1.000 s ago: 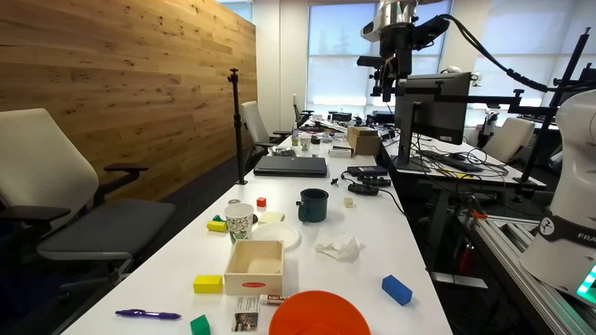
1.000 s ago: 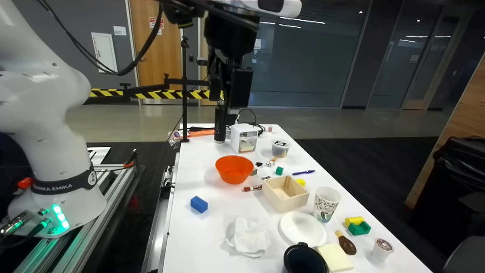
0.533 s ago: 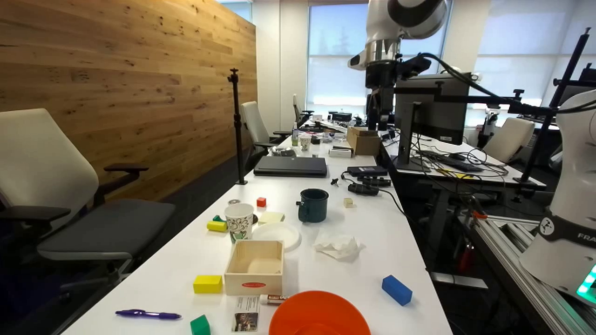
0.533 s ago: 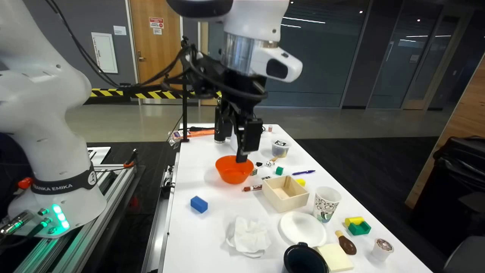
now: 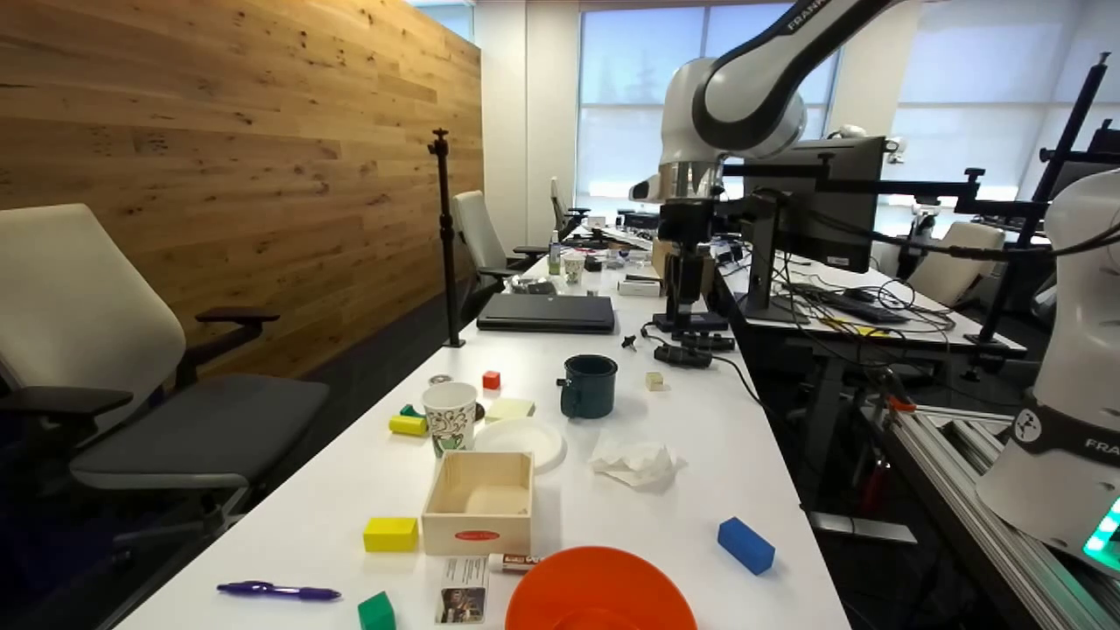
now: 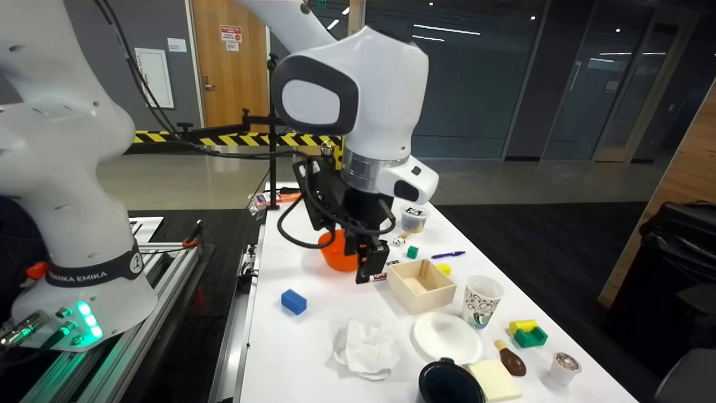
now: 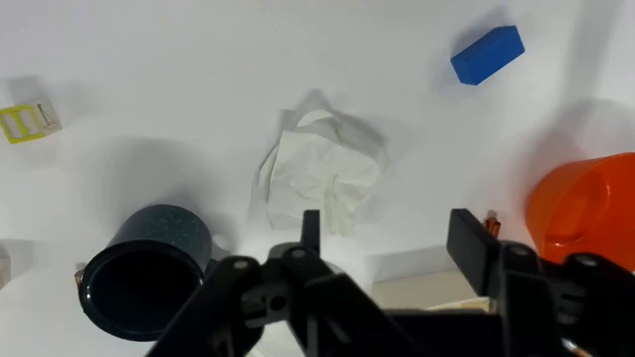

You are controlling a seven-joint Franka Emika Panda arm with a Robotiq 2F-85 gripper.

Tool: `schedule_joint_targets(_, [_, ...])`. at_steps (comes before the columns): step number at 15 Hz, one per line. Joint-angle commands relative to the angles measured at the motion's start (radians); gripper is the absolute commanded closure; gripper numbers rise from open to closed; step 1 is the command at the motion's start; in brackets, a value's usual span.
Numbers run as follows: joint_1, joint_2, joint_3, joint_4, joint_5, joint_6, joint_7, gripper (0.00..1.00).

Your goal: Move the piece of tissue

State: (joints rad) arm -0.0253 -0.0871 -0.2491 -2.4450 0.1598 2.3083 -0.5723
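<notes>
Right, I have my gripper above the counter, jaws standing apart; the tissue (white, crumpled) lies on that counter between the blue block and the dark mug.

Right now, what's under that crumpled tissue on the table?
The tissue lies on the white tabletop, which shows all around it in both exterior views. Whatever its folds cover is hidden, so I can't tell whether anything sits beneath.
</notes>
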Motion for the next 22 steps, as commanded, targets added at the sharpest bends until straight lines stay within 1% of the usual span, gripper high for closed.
schedule_joint_targets(1, [-0.026, 0.064, 0.042, 0.005, 0.050, 0.077, 0.007, 0.62])
schedule_joint_targets(2, [-0.030, 0.078, 0.049, 0.004, 0.050, 0.095, 0.009, 0.65])
schedule_joint_targets(3, [-0.033, 0.092, 0.055, 0.002, 0.057, 0.119, 0.006, 0.73])
schedule_joint_targets(6, [-0.050, 0.131, 0.074, 0.000, 0.075, 0.172, 0.006, 0.88])
schedule_joint_targets(7, [-0.057, 0.143, 0.079, -0.002, 0.074, 0.185, 0.007, 0.99])
schedule_joint_targets(12, [-0.090, 0.178, 0.109, -0.012, 0.086, 0.231, -0.004, 1.00])
schedule_joint_targets(16, [-0.110, 0.203, 0.134, -0.020, 0.131, 0.244, -0.010, 1.00])
schedule_joint_targets(22, [-0.135, 0.267, 0.178, -0.043, 0.184, 0.350, -0.010, 1.00])
